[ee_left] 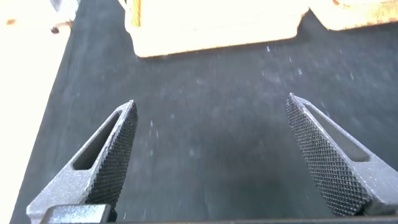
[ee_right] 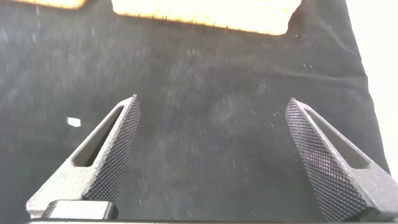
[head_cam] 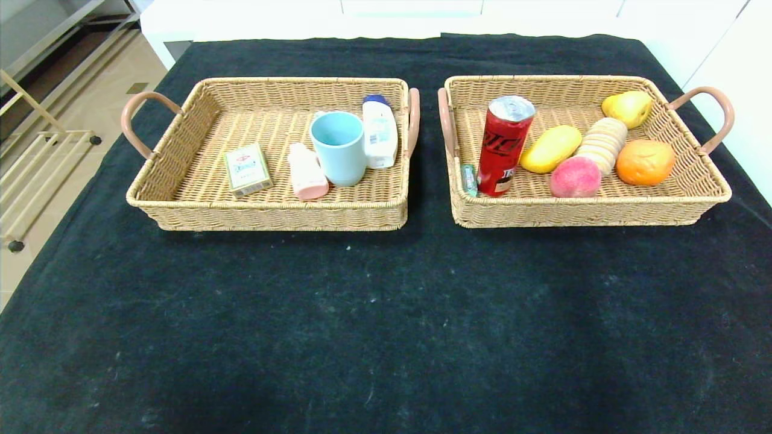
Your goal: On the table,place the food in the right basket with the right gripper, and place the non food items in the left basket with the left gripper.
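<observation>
The bench point(head_cam: 386, 313) is covered with a black cloth and carries two wicker baskets side by side, close together but apart.

The left basket point(head_cam: 181, 181) holds four non-food items: a small card box point(head_cam: 247, 169) lying flat at 8 o'clock, a pink bottle point(head_cam: 306, 172) on its side just beside it, an upright light-blue cup point(head_cam: 339, 146) at centre, and a white bottle with a blue cap point(head_cam: 379, 131) lying at 2 o'clock, touching the cup.

The right basket point(head_cam: 693, 187) holds the food: an upright red drink can point(head_cam: 505, 144) at 9 o'clock, a small green packet point(head_cam: 468, 179) against the wall beside the can, a yellow mango point(head_cam: 550, 148), a pink peach point(head_cam: 575, 177), a row of round biscuits point(head_cam: 603, 143), an orange point(head_cam: 645, 161) at 3 o'clock and a yellow pear point(head_cam: 629, 108) at 1 o'clock. The can stands taller than the basket wall and screens part of the interior behind it.

The left gripper point(ee_left: 211, 155) hangs over bare cloth, fingers point(ee_left: 115, 149) spread wide, holding nothing. The right gripper point(ee_right: 211, 155) does likewise, fingers point(ee_right: 317, 155) fully apart and empty. Neither arm appears in the head view.
</observation>
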Motion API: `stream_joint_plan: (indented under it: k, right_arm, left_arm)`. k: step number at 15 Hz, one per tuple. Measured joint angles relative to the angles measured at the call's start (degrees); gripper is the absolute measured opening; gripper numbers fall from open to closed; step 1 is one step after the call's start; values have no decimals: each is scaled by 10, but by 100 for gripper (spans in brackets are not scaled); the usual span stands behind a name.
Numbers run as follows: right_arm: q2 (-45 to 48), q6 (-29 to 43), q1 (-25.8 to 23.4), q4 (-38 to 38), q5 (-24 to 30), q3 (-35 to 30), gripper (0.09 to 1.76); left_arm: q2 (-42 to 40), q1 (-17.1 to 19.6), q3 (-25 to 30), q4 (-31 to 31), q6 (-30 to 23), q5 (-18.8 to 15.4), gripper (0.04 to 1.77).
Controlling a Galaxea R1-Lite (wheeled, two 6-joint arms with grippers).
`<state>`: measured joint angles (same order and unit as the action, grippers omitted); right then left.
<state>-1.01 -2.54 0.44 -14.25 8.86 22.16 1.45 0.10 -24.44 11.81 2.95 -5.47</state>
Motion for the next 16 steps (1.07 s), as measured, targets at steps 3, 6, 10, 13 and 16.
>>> stream_joint_plan:
  k: [3, 6, 10, 13, 16]
  right_arm:
    - [8, 15, 0, 78, -28, -65, 171]
    - [10, 8, 0, 193, -75, -157, 171]
    - [10, 1, 0, 219, -100, -217, 171]
    - [10, 6, 0, 206, -94, -221, 171]
    - [10, 12, 0, 183, -95, -221, 171]
  left_arm:
    - [-12, 0, 79, -80, -2, 2, 172]
    - [-15, 0, 137, -96, -3, 2, 172]
    - [-16, 0, 190, -97, -3, 9, 172]
    - [-16, 0, 219, -104, -3, 26, 172]
    - [-16, 0, 228, -107, -4, 30, 172]
